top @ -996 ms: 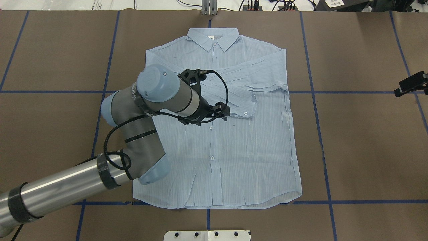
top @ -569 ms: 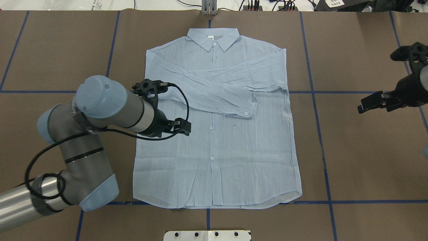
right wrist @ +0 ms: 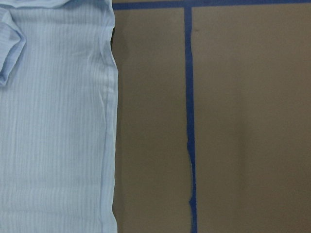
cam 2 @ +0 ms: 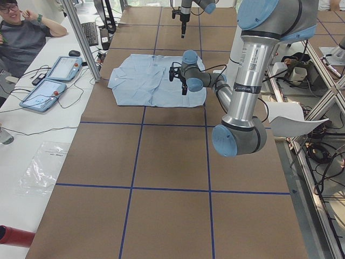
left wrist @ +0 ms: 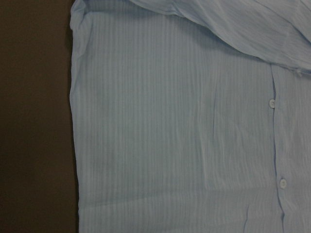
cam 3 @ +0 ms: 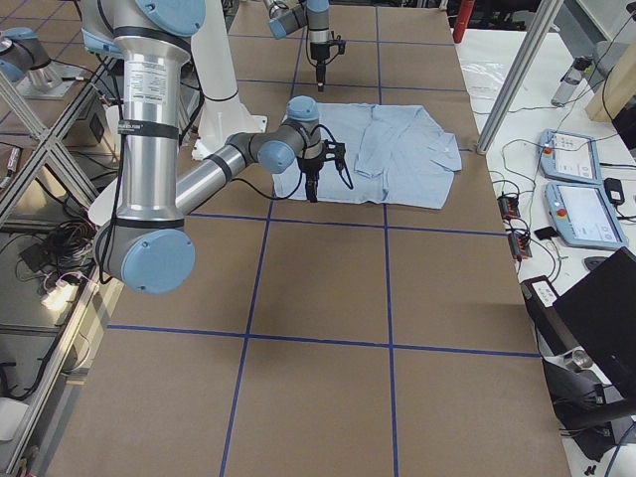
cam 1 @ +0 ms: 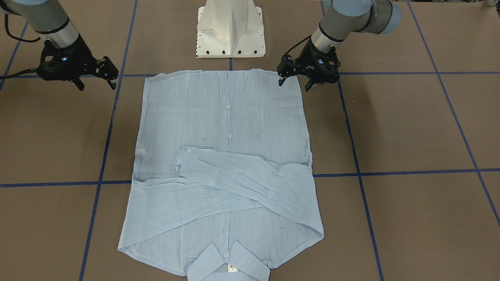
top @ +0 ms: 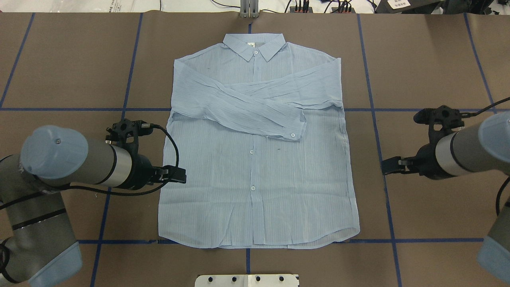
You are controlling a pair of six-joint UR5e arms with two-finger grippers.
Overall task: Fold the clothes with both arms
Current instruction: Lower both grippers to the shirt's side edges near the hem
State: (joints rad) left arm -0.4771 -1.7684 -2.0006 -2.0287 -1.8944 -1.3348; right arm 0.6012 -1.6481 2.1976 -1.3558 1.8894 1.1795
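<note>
The pale blue striped shirt (top: 259,159) lies flat and buttoned, collar at the far side, both sleeves folded across the chest with one cuff (top: 293,131) on top. My left gripper (top: 177,175) hovers open and empty over the shirt's left side edge, near the hem in the front-facing view (cam 1: 295,82). My right gripper (top: 388,166) hangs open and empty just off the shirt's right edge, over bare table (cam 1: 97,84). The left wrist view shows the shirt's body (left wrist: 184,136) with its side edge; the right wrist view shows the other side edge (right wrist: 109,121).
Brown table covering with blue tape lines (top: 382,167) surrounds the shirt. The white pedestal base (cam 1: 230,31) stands just behind the hem. A seated person (cam 2: 21,38) and two teach pendants (cam 2: 51,86) are at a side bench beyond the collar end.
My left arm has drawn back from over the shirt's middle to its left edge, nearer the hem. My right arm has swung in from the far right toward the shirt's right edge.
</note>
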